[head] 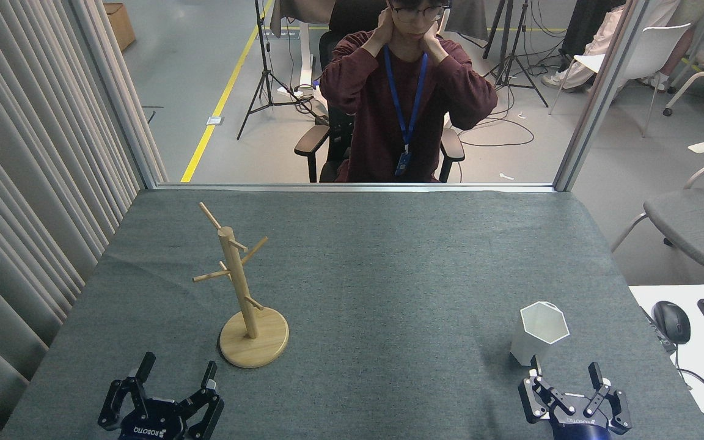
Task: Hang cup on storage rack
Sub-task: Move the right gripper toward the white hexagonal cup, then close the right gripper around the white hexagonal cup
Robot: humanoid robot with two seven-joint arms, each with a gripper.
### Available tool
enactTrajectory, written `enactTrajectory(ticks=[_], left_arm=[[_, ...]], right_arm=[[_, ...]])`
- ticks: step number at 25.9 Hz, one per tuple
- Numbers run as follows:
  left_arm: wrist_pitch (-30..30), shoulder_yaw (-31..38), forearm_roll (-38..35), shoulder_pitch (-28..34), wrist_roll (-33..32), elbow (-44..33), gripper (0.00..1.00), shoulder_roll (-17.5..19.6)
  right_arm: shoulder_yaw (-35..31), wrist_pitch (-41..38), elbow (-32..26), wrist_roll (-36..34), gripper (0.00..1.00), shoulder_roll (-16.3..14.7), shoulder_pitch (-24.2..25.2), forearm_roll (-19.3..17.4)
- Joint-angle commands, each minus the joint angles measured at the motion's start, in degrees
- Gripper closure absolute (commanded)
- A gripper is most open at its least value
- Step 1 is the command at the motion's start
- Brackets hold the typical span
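right gripper [564, 374] open, empty, just in front of cup [539, 333] near table's [388, 275] right front corner | left gripper [173, 379] open too | risk: fingers nudge cup, it tips | rack [243, 287] far left

Cup [539, 333] stands upright on the table [388, 275], just beyond the spread-fingered right gripper [566, 374]. Storage rack [243, 287] stands well apart, beyond the likewise spread left gripper [176, 371].
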Motion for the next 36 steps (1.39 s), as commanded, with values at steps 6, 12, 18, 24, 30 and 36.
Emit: enactTrajectory(ticks=[6,12,18,24,30,36], left_arm=[[0.1,0.4,0.2,0.0,1.1,0.5,0.0,0.1],[0.1,0.5,0.1,0.2,1.1,0.4,0.0,0.1],[0.1,0.5,0.1,0.3,1.1,0.3,0.0,0.2],[0.1,0.5,0.1,0.3,1.1,0.3,0.0,0.2],[0.1,0.5,0.1,0.2,1.1,0.2,0.0,0.2],[0.1,0.5,0.1,-0.1,1.1,0.0,0.0,0.2]], right_arm=[[0.5,-0.1,6.2,0.4,0.02,0.3,-5.2,0.1],[1.5,0.0,9.7,0.3,0.02,0.2,-8.2,0.1],[2.7,0.2,12.1,0.2,0.02,0.1,-10.2,0.1],[2.7,0.1,12.9,0.2,0.02,-0.4,-10.5,-0.1],[2.7,0.0,15.9,0.1,0.02,-1.6,-11.4,-0.3],[2.7,0.0,19.0,-0.7,0.02,-1.6,-14.2,-0.2]])
